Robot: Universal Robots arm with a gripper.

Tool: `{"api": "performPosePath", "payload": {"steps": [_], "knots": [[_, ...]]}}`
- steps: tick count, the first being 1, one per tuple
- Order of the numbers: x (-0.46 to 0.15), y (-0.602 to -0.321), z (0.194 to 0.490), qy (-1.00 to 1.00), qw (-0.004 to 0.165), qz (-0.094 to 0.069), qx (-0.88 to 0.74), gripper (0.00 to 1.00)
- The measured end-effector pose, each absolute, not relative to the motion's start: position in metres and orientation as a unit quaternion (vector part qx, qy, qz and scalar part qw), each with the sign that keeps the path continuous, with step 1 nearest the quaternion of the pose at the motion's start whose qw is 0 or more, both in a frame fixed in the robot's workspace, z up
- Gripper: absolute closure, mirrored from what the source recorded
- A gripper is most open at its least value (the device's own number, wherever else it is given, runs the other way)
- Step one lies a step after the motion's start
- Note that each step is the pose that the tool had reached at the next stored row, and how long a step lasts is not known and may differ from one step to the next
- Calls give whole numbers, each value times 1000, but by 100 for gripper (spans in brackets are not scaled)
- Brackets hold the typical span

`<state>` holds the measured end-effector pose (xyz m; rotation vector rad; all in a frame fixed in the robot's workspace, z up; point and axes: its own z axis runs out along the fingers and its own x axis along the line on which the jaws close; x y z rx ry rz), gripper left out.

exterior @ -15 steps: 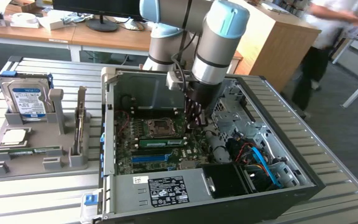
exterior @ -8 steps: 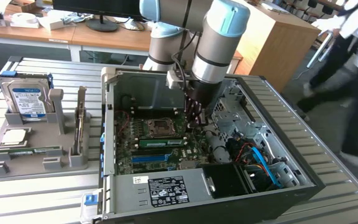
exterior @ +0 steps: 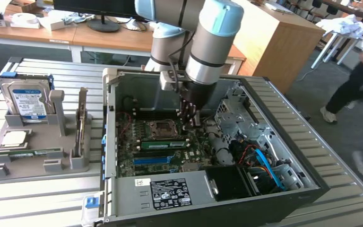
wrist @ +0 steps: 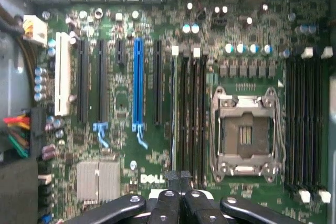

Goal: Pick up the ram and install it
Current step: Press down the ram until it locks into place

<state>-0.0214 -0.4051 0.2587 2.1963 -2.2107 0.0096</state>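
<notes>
The ram [exterior: 164,144], a slim green stick, stands on edge in a motherboard slot inside the open computer case [exterior: 295,156], between the CPU socket [exterior: 162,127] and the long blue slot [exterior: 151,160]. My gripper [exterior: 192,119] hangs inside the case just above the board, to the exterior view's right of the socket and a little behind the ram. In the wrist view the black fingers [wrist: 167,203] are pressed together with nothing between them. They hover over the row of dark memory slots [wrist: 190,114] beside the socket [wrist: 245,132]. The gripper [wrist: 179,176] is shut.
A grey parts tray [exterior: 36,165] sits at the exterior view's left of the case, holding a hard drive [exterior: 25,100], a CPU chip [exterior: 14,138] and another green stick [exterior: 30,152] standing on edge. Cables and a drive cage [exterior: 238,118] crowd the case's right side. A person [exterior: 358,85] walks past at the far right.
</notes>
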Motion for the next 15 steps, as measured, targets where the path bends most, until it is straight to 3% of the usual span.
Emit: {"api": "performPosePath", "payload": {"steps": [15], "knots": [[-68, -405, 257, -709, 12, 3, 705, 90]]}}
